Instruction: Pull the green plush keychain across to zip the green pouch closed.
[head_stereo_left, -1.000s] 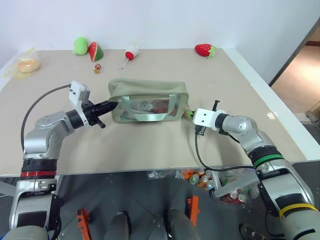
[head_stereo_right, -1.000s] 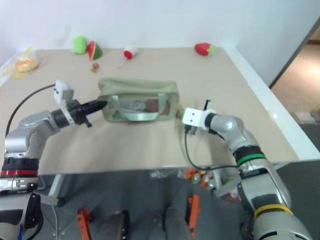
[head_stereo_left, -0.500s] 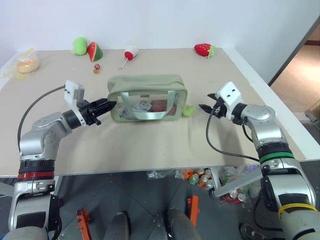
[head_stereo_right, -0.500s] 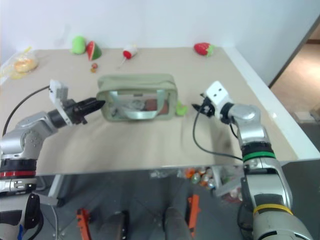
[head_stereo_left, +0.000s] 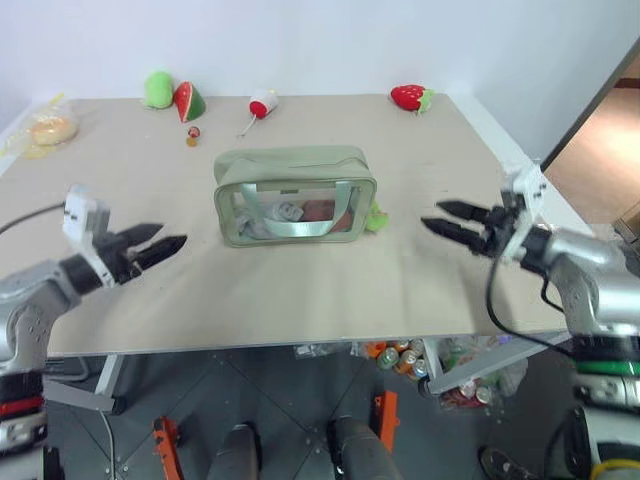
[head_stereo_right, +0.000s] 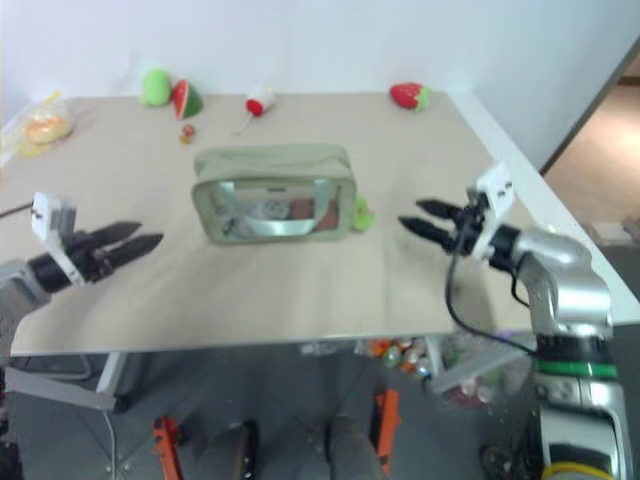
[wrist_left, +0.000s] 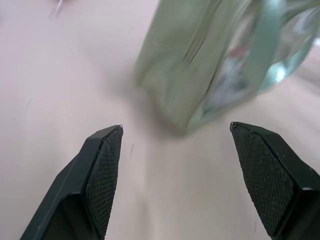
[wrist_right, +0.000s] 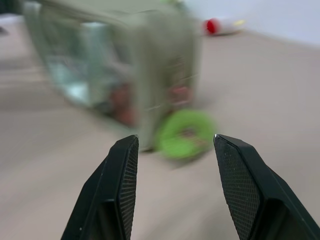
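I am holding my left gripper (head_stereo_left: 160, 240) at the frame's left and my right gripper (head_stereo_left: 448, 218) at its right, both parted, gripping and touching nothing. The green pouch (head_stereo_left: 294, 194) is sitting mid-surface, lying crosswise, the green plush keychain (head_stereo_left: 376, 218) touching its right end.

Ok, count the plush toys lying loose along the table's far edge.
4: green plush and watermelon slice far left, red-and-white one middle, strawberry right.

Green pouch (head_stereo_left: 293, 165) matt cloth, glossy clear plastic windows; fingers (wrist_left: 104, 177) black, rough-textured pads.
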